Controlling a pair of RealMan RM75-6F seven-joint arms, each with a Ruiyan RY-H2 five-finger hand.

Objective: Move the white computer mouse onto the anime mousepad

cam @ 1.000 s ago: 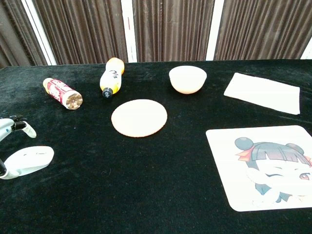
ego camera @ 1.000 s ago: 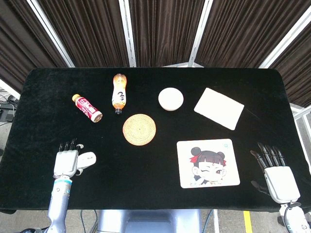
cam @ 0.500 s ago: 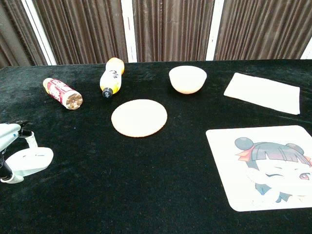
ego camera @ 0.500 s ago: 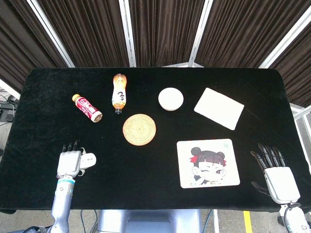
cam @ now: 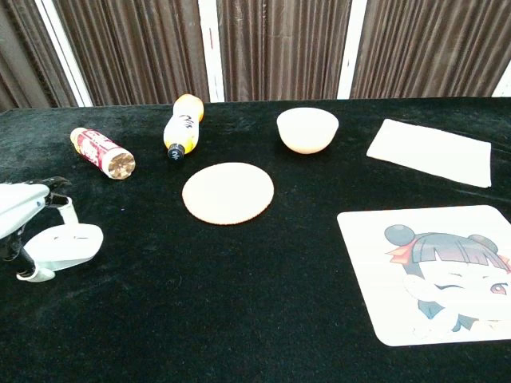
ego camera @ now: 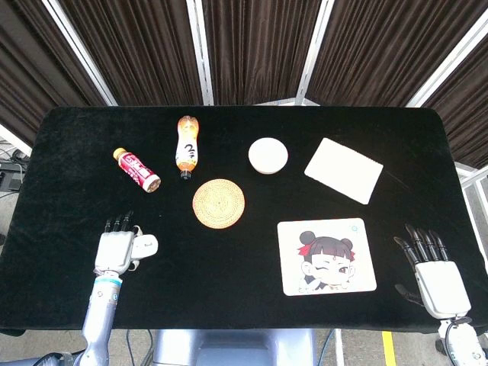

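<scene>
the wide black cloth-covered table (ego camera: 244, 191) carries everything i work with, one table only. on its near right lies the single square anime mousepad with the winking girl's face (ego camera: 326, 256), flat and unoccupied, so it is ready as the goal. behind it sits one white rectangular folded cloth (ego camera: 344, 169), well out of the way. my two hands come next: my left hand (ego camera: 114, 249) is at the near left, its fingers wrapped round the small white computer mouse (cam: 68, 244), which shows just beyond my fingertips in the chest view; i judge i hold it this way to carry it across. whether it is off the cloth i cannot tell. my right hand (ego camera: 433, 273) hovers at the near right edge, fingers spread, holding nothing, beside the pad but clear of it. between mouse and pad lies one round woven straw coaster (ego camera: 219, 203), which i would need to pass. further back are one white bowl (ego camera: 268, 155), one orange plastic bottle (ego camera: 187, 147) and one small red bottle (ego camera: 136, 168), both lying on their sides.
</scene>
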